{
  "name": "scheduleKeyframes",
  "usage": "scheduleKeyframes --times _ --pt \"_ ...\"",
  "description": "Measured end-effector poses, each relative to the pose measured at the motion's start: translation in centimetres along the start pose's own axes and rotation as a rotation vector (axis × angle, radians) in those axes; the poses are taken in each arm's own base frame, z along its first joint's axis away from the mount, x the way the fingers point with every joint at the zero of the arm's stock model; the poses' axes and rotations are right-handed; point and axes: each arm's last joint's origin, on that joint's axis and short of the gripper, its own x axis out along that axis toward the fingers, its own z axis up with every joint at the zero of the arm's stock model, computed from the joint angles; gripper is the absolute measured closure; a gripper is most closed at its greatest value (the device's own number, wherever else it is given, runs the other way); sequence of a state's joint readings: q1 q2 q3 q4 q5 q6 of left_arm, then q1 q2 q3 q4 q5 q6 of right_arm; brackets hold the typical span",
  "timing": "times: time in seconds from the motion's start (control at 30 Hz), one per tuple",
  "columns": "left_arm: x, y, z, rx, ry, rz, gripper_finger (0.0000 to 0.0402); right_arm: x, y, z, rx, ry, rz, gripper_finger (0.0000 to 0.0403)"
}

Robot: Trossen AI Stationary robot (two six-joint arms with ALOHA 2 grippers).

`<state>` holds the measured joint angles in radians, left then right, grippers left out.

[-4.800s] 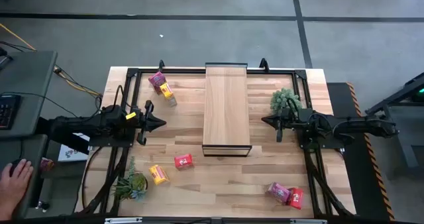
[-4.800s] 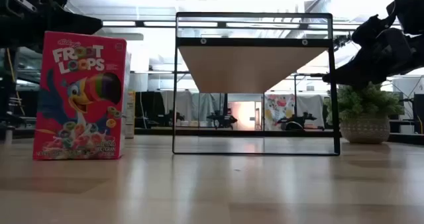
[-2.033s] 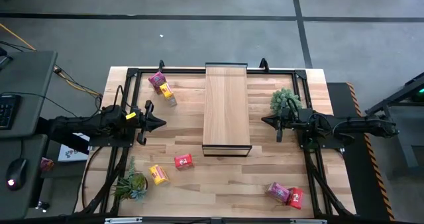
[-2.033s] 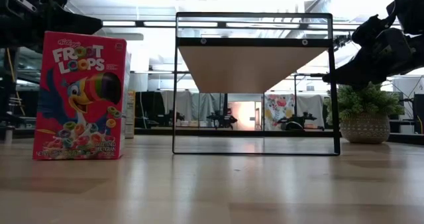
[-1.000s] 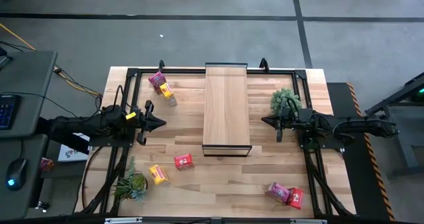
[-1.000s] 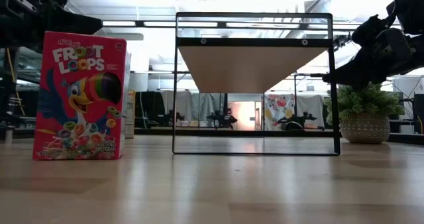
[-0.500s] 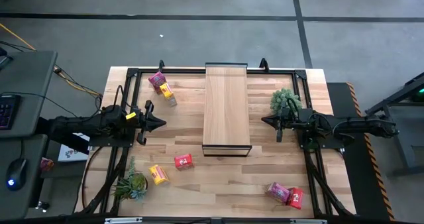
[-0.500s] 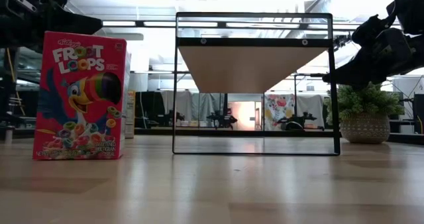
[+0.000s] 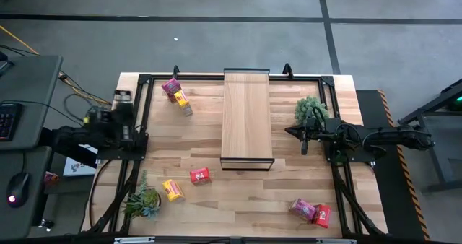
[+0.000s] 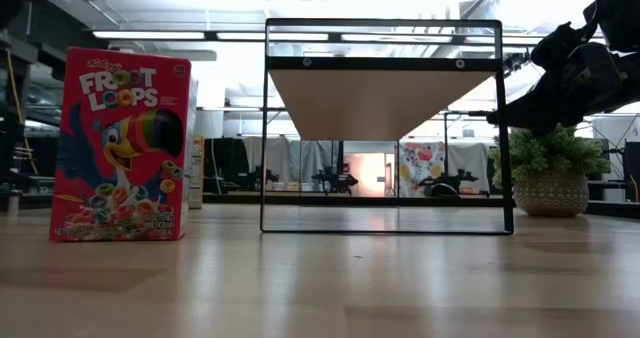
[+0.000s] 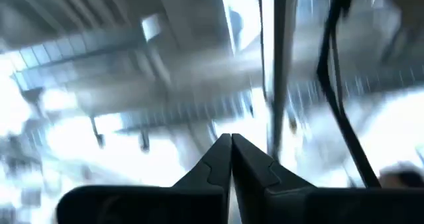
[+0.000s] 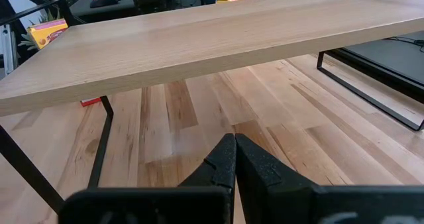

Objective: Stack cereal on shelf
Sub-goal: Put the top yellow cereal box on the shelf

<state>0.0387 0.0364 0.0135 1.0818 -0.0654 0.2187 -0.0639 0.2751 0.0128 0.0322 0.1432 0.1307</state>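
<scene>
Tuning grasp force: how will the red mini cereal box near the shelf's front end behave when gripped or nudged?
The red cereal box is small thin cardboard, so probably light and easily crushed by a hard squeeze. It stands upright on the table, so a nudge could tip it, not just slide it. Standing upright, as in the low view, it looks likelier to topple.

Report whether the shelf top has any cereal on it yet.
Bare. The high view shows the shelf top as plain wood, with cereal boxes such as the red one on the table.

A bushy green potted plant (image 9: 310, 110) stood on the wooden tabletop (image 9: 289, 179) near its right edge, a smaller spiky green plant (image 9: 142, 200) sat at the front-left corner, and a black computer mouse (image 9: 19, 184) lay on the grey side desk (image 9: 22, 107).
</scene>
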Motion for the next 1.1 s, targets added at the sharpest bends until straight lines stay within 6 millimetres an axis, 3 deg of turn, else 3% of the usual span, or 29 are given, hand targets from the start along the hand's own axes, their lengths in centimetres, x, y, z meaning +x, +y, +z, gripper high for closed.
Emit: scheduleKeyframes --times 0.07,0.13,0.27,0.4,0.6,0.7,0.9,1.1 --pt "0.4 0.2 0.5 0.014 -0.026 0.053 0.0398 0.0 0.0 0.0 0.000 0.000 0.000 0.0402" --pt "1.1 0.5 0.2 -0.019 0.054 0.175 0.0399 0.0 0.0 0.0 0.000 0.000 0.000 0.0402" --pt "4.1 0.4 -1.1 -0.119 0.235 0.284 0.0398 0.0 0.0 0.0 0.000 0.000 0.000 0.0402" --pt "7.2 0.4 -1.4 -0.141 0.269 0.402 0.0399 0.0 0.0 0.0 0.000 0.000 0.000 0.0402" --pt "10.5 1.5 -1.1 -0.087 0.310 0.852 0.0399 0.0 0.0 0.0 0.000 0.000 0.000 0.0402" --pt "11.8 2.1 -1.1 -0.075 0.396 0.949 0.0399 0.0 0.0 0.0 0.000 0.000 0.000 0.0402" --pt "14.4 4.5 -0.9 -0.197 0.760 1.055 0.0399 0.0 0.0 0.0 0.000 0.001 0.000 0.0402" --pt "14.6 7.5 -3.7 -0.369 1.168 1.142 0.0399 0.0 0.0 0.0 0.000 0.001 0.000 0.0402"
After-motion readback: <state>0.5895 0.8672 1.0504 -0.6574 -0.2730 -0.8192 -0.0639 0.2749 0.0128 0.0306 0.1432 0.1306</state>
